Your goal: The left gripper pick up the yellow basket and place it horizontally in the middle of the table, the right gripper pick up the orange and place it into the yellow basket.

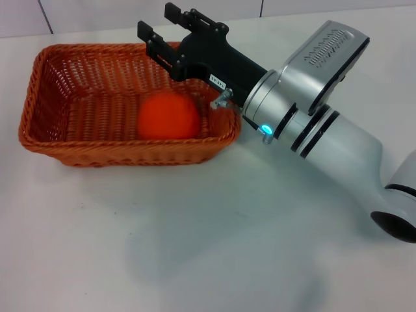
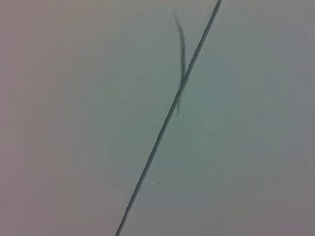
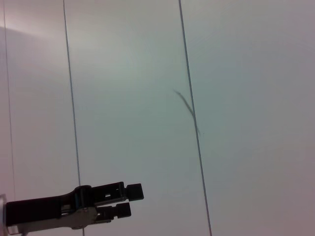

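Resting in the yellow basket (image 1: 58,140), the orange (image 1: 168,116), right gripper (image 1: 164,27) fingers spread above

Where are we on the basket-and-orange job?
Nearly finished. The yellow basket lies lengthwise on the table, and the orange sits inside it. The right gripper is open and empty above the basket's far rim. Only retracting remains. The left gripper isn't visible.

Shows only a pale grey-green panelled surface (image 2: 74,123), crossed corner to corner by a thin dark seam (image 2: 167,118). Beside the seam, a faint curved dark streak (image 2: 181,49), touching it midway.
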{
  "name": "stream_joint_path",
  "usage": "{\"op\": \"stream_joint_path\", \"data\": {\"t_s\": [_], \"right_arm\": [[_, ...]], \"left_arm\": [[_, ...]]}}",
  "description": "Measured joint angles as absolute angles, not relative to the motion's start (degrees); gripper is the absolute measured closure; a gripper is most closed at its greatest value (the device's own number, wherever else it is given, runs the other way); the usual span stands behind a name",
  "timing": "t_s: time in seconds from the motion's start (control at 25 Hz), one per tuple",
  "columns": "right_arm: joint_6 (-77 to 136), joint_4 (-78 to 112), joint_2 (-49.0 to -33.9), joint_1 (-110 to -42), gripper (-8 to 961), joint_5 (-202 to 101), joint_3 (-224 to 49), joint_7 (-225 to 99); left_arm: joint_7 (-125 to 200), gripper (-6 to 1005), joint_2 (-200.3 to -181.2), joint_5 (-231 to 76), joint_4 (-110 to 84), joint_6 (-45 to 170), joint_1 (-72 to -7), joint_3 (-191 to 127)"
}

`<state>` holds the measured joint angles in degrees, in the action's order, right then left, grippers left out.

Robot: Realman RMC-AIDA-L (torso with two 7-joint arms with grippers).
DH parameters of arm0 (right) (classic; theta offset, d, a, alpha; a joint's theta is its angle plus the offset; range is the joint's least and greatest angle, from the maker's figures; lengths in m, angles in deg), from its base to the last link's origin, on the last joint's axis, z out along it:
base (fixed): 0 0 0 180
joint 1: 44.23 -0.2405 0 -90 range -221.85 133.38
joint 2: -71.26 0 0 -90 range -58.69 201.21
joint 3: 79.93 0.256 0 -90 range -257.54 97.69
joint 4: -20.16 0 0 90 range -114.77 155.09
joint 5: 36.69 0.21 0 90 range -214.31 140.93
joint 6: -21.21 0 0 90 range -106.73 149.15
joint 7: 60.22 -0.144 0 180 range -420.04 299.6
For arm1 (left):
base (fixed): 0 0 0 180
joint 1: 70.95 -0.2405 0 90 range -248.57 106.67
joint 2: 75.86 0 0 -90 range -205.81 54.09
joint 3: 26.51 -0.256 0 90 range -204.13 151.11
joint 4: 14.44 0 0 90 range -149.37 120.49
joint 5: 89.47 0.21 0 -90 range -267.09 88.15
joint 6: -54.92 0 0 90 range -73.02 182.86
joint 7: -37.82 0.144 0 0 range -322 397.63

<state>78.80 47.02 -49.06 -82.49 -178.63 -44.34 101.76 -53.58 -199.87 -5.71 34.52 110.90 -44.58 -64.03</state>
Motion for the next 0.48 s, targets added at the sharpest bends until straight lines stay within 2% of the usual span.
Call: {"op": "stream_joint_path", "data": {"t_s": [0.12, 0.48], "right_arm": [[78.71, 47.02, -49.06, -82.36, 344, -178.55, -44.33, 101.76], [80.07, 42.77, -49.08, -82.26, 134, -178.38, -39.20, 102.05]], "left_arm": [[-53.58, 138, -199.87, -5.71, 34.52, 110.90, -44.58, -64.04], [-51.83, 137, -199.93, -5.78, 34.55, 110.91, -44.58, -63.67]]}}
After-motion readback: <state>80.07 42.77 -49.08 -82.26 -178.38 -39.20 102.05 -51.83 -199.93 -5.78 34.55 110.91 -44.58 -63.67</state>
